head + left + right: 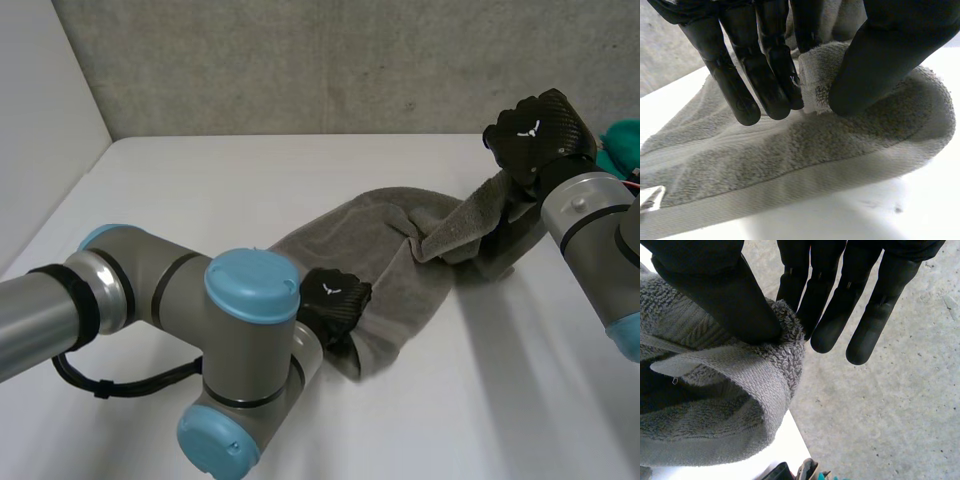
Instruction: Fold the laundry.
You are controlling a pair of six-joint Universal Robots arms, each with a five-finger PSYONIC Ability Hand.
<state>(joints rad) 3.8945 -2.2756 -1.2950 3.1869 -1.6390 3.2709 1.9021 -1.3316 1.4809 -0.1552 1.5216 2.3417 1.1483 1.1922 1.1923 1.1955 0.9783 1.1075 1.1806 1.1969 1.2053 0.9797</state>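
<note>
text: none readable | white mark (531,128) on right hand (552,125) | perhaps a logo

The towel (400,270) was plain grey with a woven border band; the counter (250,190) was white, left hand (335,305) and right hand (535,130) black, another cloth (624,146) teal.

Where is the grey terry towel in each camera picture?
Head view: grey terry towel stretches over the white table from left robot hand to right robot hand.
Left wrist view: pinched at the left robot hand's fingertips.
Right wrist view: pinched under the right robot hand's thumb.
Shared landmark: the white table.
</note>
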